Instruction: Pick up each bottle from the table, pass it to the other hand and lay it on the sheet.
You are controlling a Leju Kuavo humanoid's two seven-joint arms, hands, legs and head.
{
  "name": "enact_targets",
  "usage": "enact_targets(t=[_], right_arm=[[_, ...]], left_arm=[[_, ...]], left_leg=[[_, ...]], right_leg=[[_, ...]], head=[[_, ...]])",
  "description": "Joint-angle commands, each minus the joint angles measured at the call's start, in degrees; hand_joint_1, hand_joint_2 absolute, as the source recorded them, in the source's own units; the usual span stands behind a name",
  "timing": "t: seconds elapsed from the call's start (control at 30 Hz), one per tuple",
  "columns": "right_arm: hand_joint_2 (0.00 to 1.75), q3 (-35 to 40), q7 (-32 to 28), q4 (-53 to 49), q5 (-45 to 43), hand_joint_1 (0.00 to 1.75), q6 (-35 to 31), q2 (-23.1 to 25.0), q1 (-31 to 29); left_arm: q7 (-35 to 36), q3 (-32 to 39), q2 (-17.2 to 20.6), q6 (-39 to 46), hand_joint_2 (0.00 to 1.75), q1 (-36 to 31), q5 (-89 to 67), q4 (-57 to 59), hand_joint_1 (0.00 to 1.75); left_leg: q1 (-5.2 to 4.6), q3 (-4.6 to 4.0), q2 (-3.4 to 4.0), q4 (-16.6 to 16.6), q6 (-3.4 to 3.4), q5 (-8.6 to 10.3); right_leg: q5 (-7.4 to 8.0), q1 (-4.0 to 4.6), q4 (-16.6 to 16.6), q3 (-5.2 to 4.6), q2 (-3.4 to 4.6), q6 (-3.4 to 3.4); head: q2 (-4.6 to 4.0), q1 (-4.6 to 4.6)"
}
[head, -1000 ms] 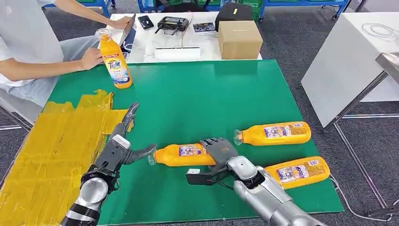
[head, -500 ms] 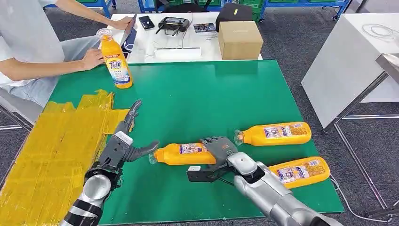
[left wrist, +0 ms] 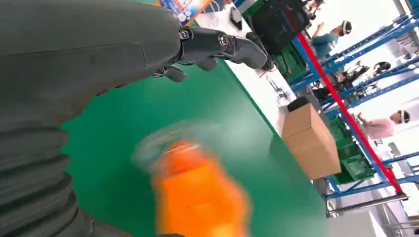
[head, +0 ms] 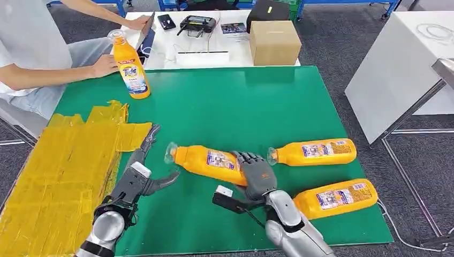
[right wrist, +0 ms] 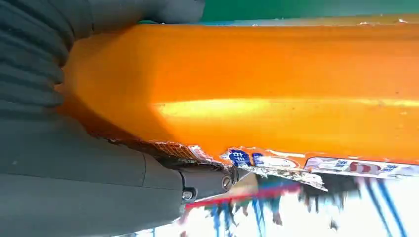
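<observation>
Right robot hand [head: 259, 175] wrapped around base of 1 orange bottle [head: 206, 160], cap end angled toward left robot hand [head: 140, 176], likely for the handover. Left fingers spread and holding nothing, beside yellow sheet [head: 59, 176]. 2 other bottles lying on table [head: 225, 104].

Glossy orange plastic bottle [head: 210, 162], matt green table [head: 230, 107], crinkled yellow sheet [head: 59, 166], brown cardboard box [head: 274, 43].
</observation>
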Motion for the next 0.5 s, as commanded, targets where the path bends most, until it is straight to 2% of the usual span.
enact_targets(t=[0.03, 0.27, 0.37, 0.5], right_arm=[[1.75, -11.8, -8.2, -11.8, -5.9, 1.75, -8.1, 5.5, 7.0], [1.75, -12.1, -8.9, -11.9, -6.5, 1.75, -8.6, 5.8, 7.1], [1.75, -12.2, -13.3, -11.5, -11.5, 1.75, -9.2, 6.9, 6.8], [1.75, -9.7, -16.5, -8.2, -19.0, 1.75, -3.1, 7.6, 4.0]], left_arm=[[0.5, 3.0, -1.1, 1.5, 1.75, 0.4, 4.7, 0.2, 0.0], [0.5, 3.0, -1.0, 1.6, 1.75, 0.3, 5.1, 0.3, 0.0], [1.4, 1.6, -0.9, 0.7, 1.75, -0.9, 7.4, 2.2, 0.0], [1.8, -0.7, -0.4, -11.2, 1.75, -3.1, 21.2, 4.2, 0.0]], left_leg=[[-0.02, -0.02, -0.07, 0.0, -0.01, -0.03], [0.02, -0.16, -0.05, 0.0, -0.01, -0.03], [0.02, -0.16, -0.01, 0.0, -0.02, -0.04], [0.01, -0.19, -0.05, 0.0, -0.02, -0.01]], right_leg=[[-0.06, -0.02, 0.0, -0.01, -0.08, -0.03], [-0.05, 0.01, 0.0, -0.15, -0.06, -0.04], [-0.04, 0.0, 0.0, -0.15, -0.03, -0.05], [-0.03, 0.0, 0.0, -0.19, -0.07, -0.05]], head=[[0.0, 0.0], [0.0, 0.02], [0.0, 0.02], [0.0, 0.0]])
